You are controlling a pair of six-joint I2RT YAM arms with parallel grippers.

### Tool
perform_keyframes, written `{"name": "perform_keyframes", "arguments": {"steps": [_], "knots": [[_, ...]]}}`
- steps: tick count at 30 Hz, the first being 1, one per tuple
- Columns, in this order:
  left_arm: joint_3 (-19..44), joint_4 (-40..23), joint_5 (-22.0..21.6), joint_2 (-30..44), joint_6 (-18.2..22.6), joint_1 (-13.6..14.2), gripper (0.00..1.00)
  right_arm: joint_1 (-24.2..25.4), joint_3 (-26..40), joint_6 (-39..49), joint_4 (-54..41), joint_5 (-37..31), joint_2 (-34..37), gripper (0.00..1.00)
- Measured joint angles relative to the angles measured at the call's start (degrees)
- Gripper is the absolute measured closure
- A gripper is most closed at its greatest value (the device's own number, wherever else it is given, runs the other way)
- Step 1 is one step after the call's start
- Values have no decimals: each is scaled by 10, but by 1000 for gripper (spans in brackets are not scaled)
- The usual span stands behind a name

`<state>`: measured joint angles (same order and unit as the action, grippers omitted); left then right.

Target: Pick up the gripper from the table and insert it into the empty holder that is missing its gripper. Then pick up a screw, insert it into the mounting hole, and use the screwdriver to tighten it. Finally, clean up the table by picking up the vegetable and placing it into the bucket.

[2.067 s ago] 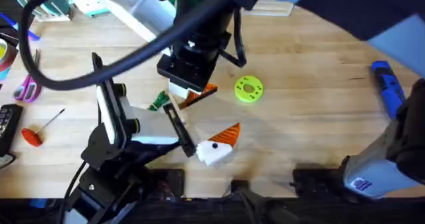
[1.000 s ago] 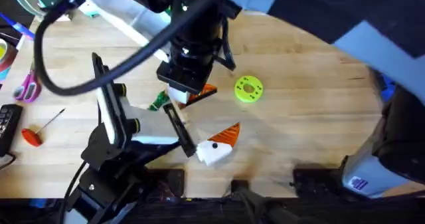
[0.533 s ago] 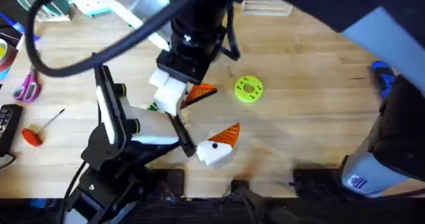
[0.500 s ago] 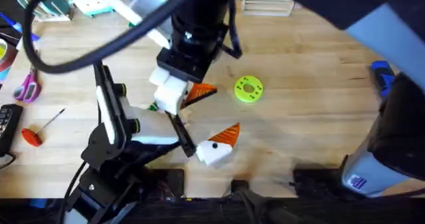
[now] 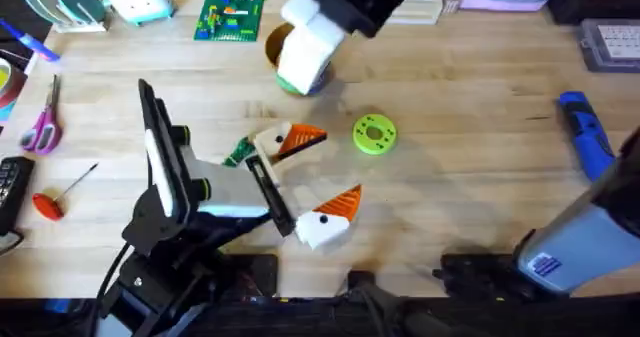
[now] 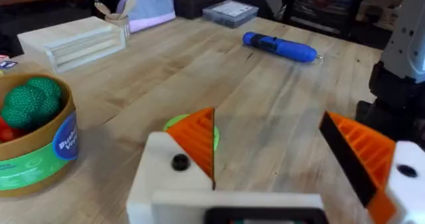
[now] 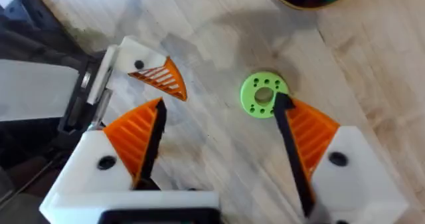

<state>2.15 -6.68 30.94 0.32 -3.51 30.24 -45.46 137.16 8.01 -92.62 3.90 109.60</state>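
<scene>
The orange ribbed gripper (image 5: 303,139) sits in the white holder (image 5: 271,139), one finger of my left gripper (image 5: 340,164). The left gripper rests open on the table. Its far side is seen in the right wrist view, gripper (image 7: 161,78) on holder (image 7: 129,59). My right gripper (image 5: 303,59) hangs open and empty over the yellow-tan bucket (image 5: 271,43), its orange fingers (image 7: 136,141) wide apart. The green vegetable (image 5: 237,154) lies beside the left wrist. The blue screwdriver (image 5: 585,137) lies at the far right. The screw is out of view.
A lime-green ring (image 5: 375,134) lies right of the holder. A red-handled tool (image 5: 48,203) and scissors (image 5: 40,129) lie at the left. A green brick plate (image 5: 230,17) and a grey parts box (image 5: 610,43) stand along the back edge.
My right arm has lifted off the holder and swung back over the bucket. The orange gripper stays in the holder. The left arm has not moved.
</scene>
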Motion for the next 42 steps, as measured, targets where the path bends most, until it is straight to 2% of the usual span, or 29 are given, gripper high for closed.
{"name": "perform_keyframes", "arguments": {"steps": [5, 9, 11, 14, 22, 25, 28, 33, 42], "knots": [[0, 0, 0, 0, 0, 0, 7, 22, -19, 13, 0, 0, -52, 12], [0, 0, 0, 0, 0, 0, 7, 38, -92, 19, 3, 1, -117, 14], [0, 0, 0, 0, 0, 0, 8, 44, -153, 19, 19, 1, -158, 12], [0, 0, 0, 0, 0, 0, 8, 45, -266, 21, 96, 9, -232, 11], [0, 0, 2, 0, 0, 0, 8, 56, -592, 16, 264, 60, -462, 10], [0, 0, 2, 0, 0, 0, 8, 72, -665, 12, 307, 97, -517, 10], [0, 0, 2, 0, 0, 0, 9, 87, -708, 23, 317, 144, -551, 9], [0, 0, 2, 0, 0, 0, 8, 89, -755, 97, 297, 213, -573, 8], [0, 0, 2, 0, 0, 0, 8, 89, -770, 171, 297, 245, -571, 8]]}}
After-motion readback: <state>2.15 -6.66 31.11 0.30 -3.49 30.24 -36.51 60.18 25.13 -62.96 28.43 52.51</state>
